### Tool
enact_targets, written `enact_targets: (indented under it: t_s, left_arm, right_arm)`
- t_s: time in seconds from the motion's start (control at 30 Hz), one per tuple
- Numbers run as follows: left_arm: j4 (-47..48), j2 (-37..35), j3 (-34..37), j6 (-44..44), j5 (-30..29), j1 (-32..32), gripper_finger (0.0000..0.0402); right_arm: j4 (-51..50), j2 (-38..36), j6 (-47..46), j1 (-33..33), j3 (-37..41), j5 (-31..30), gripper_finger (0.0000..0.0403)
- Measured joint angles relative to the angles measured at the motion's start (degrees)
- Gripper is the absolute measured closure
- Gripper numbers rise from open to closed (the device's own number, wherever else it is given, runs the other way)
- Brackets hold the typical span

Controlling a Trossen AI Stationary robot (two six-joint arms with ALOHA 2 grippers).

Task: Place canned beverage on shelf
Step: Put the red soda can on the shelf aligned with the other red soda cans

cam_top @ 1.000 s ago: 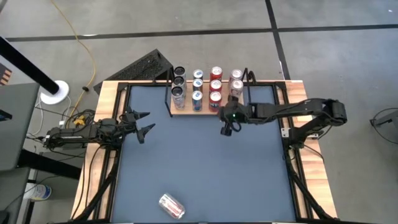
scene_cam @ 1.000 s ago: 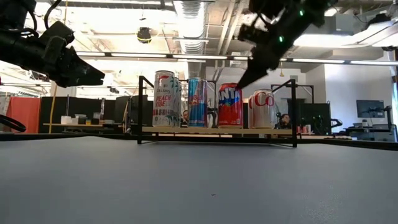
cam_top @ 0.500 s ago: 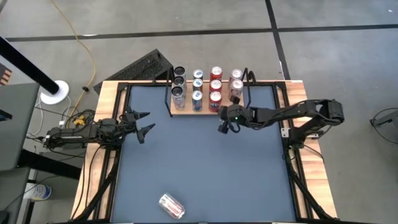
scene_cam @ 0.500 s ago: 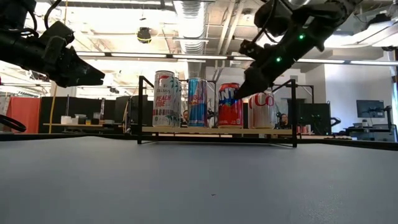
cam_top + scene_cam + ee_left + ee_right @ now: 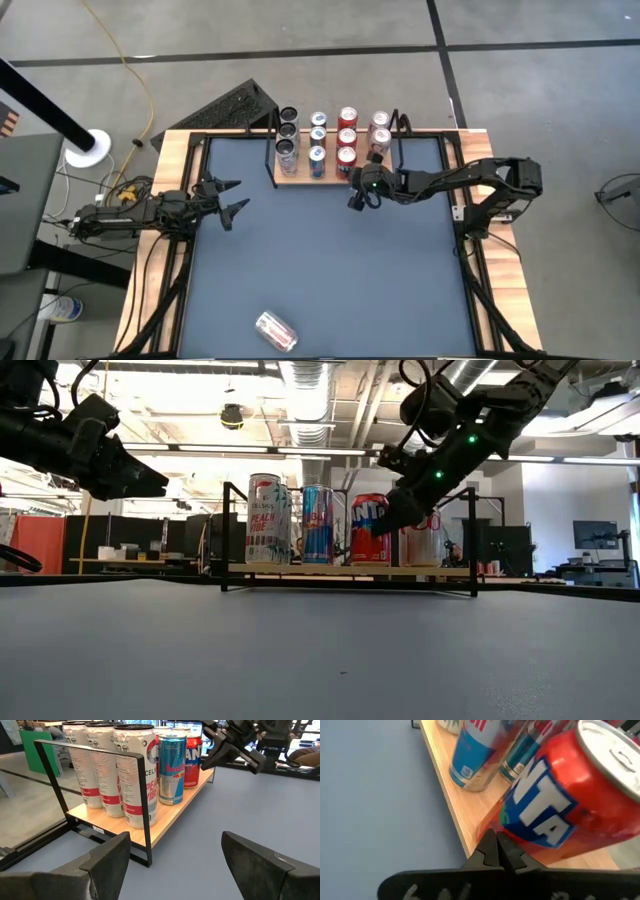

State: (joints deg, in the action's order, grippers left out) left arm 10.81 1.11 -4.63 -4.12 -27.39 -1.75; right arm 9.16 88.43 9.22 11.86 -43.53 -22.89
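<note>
Since a second ago the right tool (image 5: pixel 354 199) has slid leftward and sunk lower before the shelf (image 5: pixel 300 178). The left tool (image 5: pixel 234 199) hangs spread wide at the counter's (image 5: pixel 330 270) left. Only the high view shows a can (image 5: pixel 276 331) lying near the front edge, well apart. The right wrist view shows its fingers pinched together, empty, just beside the red can (image 5: pixel 560 815).
</note>
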Motion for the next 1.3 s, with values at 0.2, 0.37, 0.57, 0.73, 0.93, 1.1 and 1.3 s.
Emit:
enact_targets:
  t_s: [0.2, 0.37, 0.57, 0.73, 0.93, 1.1, 1.3]
  left_arm:
    - [0.0, -0.01, -0.01, 0.0, 0.01, 0.01, 0.0101]
    - [-0.02, -0.01, -0.01, 0.0, 0.01, 0.01, 0.0101]
    - [-0.01, 0.0, -0.01, 0.0, 0.01, 0.0, 0.0101]
    - [-0.02, 0.0, 0.0, 0.0, 0.01, 0.0, 0.0101]
    - [0.0, 0.01, 0.0, 0.0, 0.0, -0.01, 0.0101]
    - [-0.01, -0.01, 0.0, 0.0, 0.0, 0.0, 0.0101]
    - [0.0, 0.01, 0.01, 0.0, 0.01, -0.01, 0.0101]
  right_arm:
    - [-0.81, -0.01, 0.27, -0.06, 0.0, -3.44, 0.0403]
    - [-3.82, -0.01, 0.29, -0.06, 0.0, -7.74, 0.0403]
    - [-4.93, -0.01, 0.24, -0.19, 0.0, -8.47, 0.0403]
    - [-2.92, -0.03, 0.32, -0.96, -0.21, 0.16, 0.0403]
    - [-2.9, -0.04, 0.74, -0.04, -0.96, -3.27, 0.0403]
    - [-4.26, -0.05, 1.34, 0.17, -1.07, -5.85, 0.0403]
    - [-6.38, -0.05, 1.32, -0.74, -1.07, -9.23, 0.0403]
